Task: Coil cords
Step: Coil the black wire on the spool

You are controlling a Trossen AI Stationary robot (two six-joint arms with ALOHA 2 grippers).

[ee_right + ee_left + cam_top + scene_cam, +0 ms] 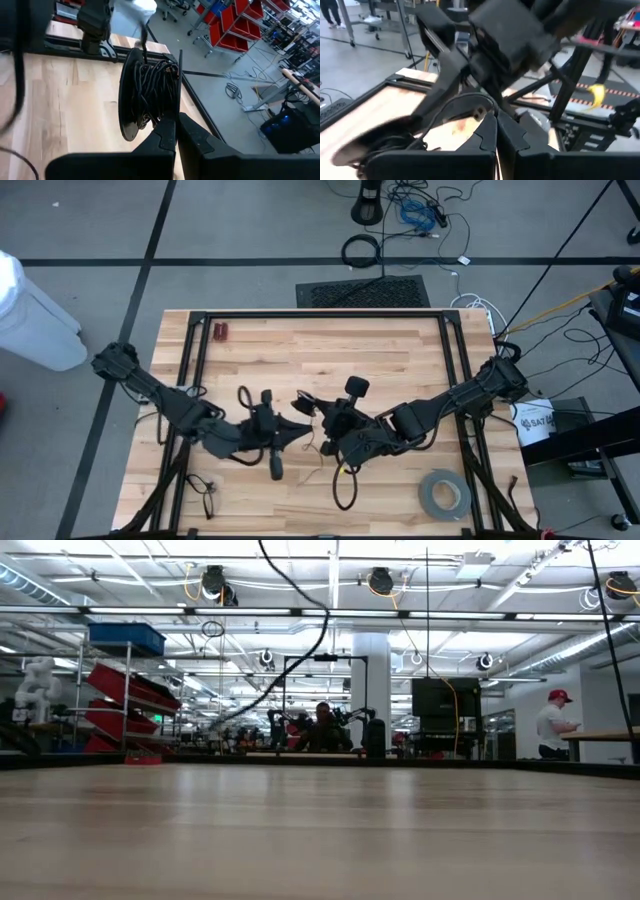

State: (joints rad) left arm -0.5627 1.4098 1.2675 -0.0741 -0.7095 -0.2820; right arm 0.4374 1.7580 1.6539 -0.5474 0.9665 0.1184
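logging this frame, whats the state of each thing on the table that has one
left gripper: shut, near the table's middle
right gripper: shut, holding up a black spool
spool: tilted on edge, thin cord wound on it
cord: bundled on the spool, strands loose
tape roll: lying flat, untouched, near the right front corner

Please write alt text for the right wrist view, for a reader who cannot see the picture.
The right hand, its two dark fingers closed together, grips the rim of a black disc-shaped spool wound with thin black cord, held on edge above the wooden table. Beyond the table edge lie a grey floor, loose cables and red storage bins.
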